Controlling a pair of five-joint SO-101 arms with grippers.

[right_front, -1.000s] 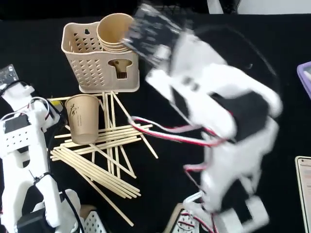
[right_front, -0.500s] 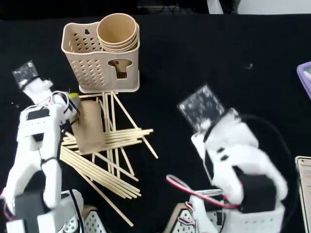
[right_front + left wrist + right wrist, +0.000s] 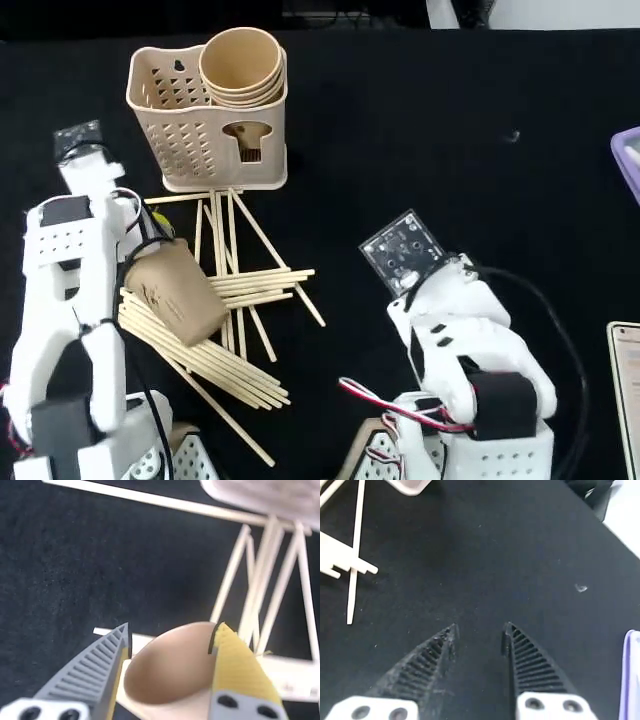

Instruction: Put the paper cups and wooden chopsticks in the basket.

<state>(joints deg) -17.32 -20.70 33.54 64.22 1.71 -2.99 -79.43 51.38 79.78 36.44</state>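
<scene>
Our left gripper is part open around the cup, with the grey finger on one side of the rim and the yellow one on the other, not yet closed on it. From the high view we see that cup tipped over at an angle, right beside the left arm and sitting over the chopsticks. They're sprawled in a messy pile on the table, some fanned out flat and a few running up to the foot of the basket. The basket stands upright at the far side, just past the pile, and there's already a nested stack of cups poking out of one end of it. Over on the other side, our right gripper has its black fingers spread with nothing between them, hanging above bare table, well apart from the basket, with a few chopstick tips nearby. The right arm is folded near its base.
</scene>
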